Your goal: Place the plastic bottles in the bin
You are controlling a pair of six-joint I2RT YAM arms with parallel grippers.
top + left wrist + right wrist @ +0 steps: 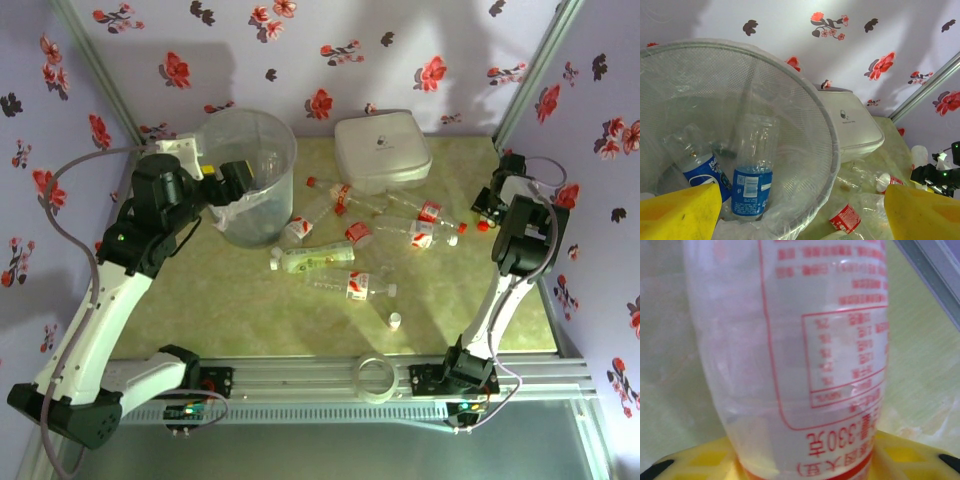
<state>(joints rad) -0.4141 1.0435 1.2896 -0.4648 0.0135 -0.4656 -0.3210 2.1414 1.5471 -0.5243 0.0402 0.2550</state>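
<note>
Top external: the bin (255, 150) stands at the worktop's (200, 300) far-left corner with the left gripper (240, 185) at its rim, and the right gripper (487, 213) sits low at the right edge.

From above, several plastic bottles (315, 258) lie across the middle, nearer than a white box (380, 150) at the far edge, but both grippers' jaws are too small to read. Left wrist adds what that view lacks: the left gripper (800, 200) is spread wide and empty over the bin's rim, and two blue-labelled bottles (752, 172) sit inside, one half hidden behind a yellow finger. Right wrist: a red-printed bottle (805, 365) lies blurred between the yellow fingers (695, 462), with both ends cut off. I cannot tell whether the pads press it.
</note>
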